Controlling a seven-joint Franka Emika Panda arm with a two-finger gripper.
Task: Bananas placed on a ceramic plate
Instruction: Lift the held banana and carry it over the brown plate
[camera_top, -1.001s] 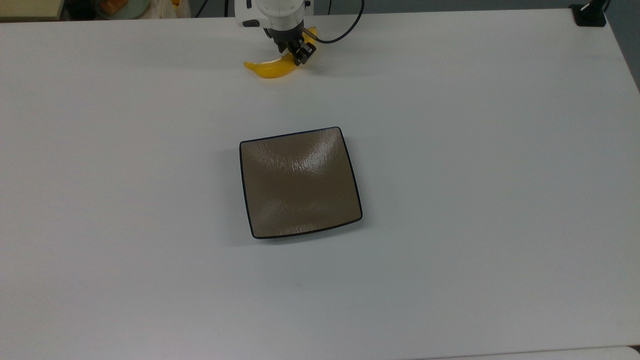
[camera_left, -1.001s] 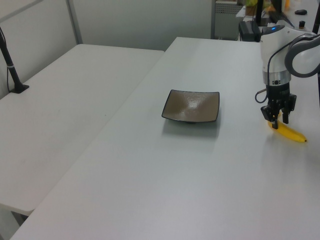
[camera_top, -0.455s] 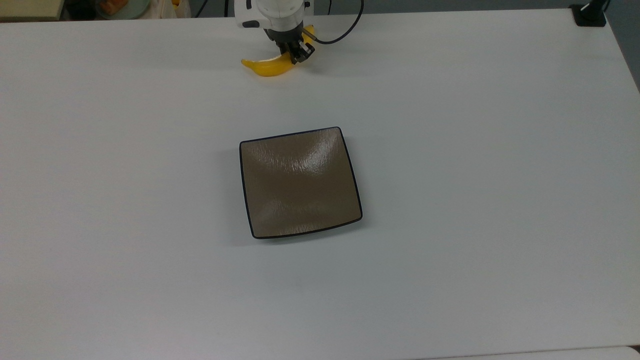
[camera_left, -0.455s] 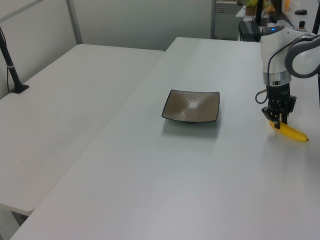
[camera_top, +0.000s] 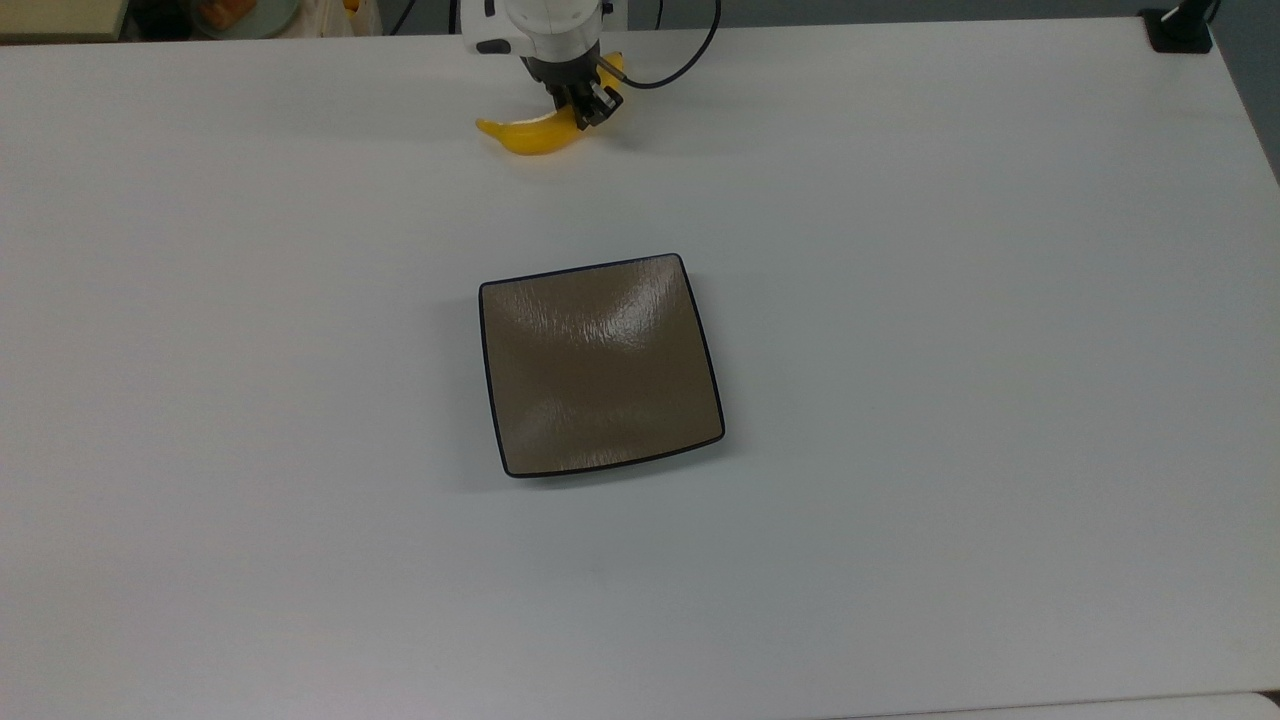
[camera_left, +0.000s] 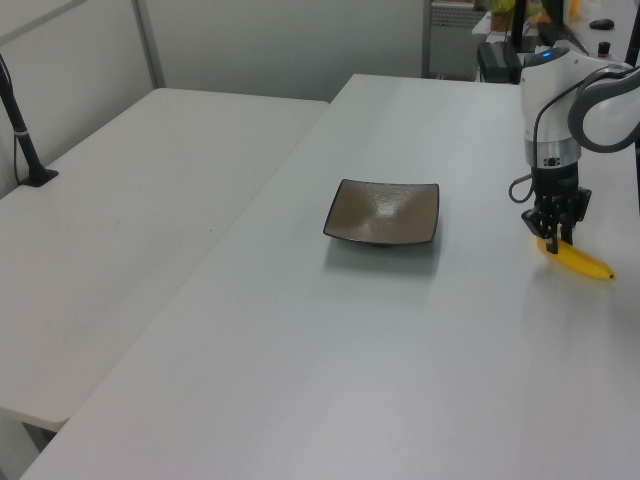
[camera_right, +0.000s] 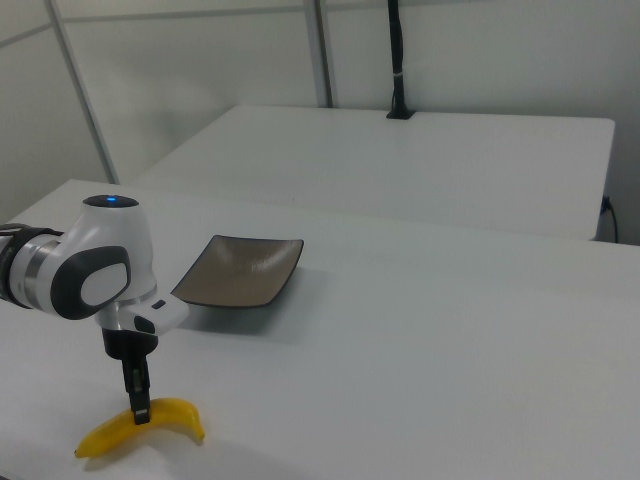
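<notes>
The robot's black claw (camera_right: 139, 408) is pinching the smooth, bright yellow curved banana (camera_right: 140, 427) on the white counter (camera_top: 950, 350), well apart from the square shiny brown plate (camera_top: 598, 365), and the slippery banana could slide out if the pinch is off-centre.

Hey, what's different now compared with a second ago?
The claw with the banana has drifted slightly toward the top view's left and upper edge, the banana going along with it. The plate stayed where it was, with nothing on it, on the white table.
</notes>
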